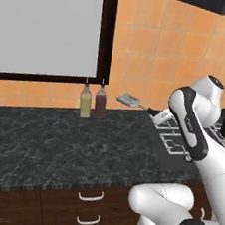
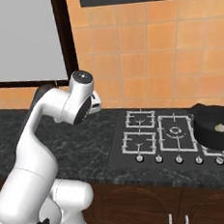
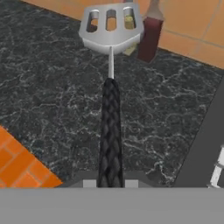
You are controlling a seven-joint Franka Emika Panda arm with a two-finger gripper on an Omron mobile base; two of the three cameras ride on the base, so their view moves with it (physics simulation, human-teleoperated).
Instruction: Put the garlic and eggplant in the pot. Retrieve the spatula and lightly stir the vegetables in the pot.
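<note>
My gripper (image 3: 110,183) is shut on the black handle of the spatula (image 3: 110,127). Its silver slotted head (image 3: 110,27) points away from the hand, above the dark counter. From the left base view, the spatula (image 1: 129,100) is lifted off the counter and sticks out left of the gripper (image 1: 157,114), near the stove's left edge. The black pot (image 2: 217,130) sits on the stove's right burner, far right of the hand. The pale garlic (image 2: 221,128) lies inside it. No eggplant can be made out.
Two tall bottles, one yellowish (image 1: 86,101) and one dark red (image 1: 101,101), stand against the tiled wall just left of the spatula head. The stove (image 2: 160,136) with its knobs lies right of the marbled counter (image 1: 55,142). Drawers run below.
</note>
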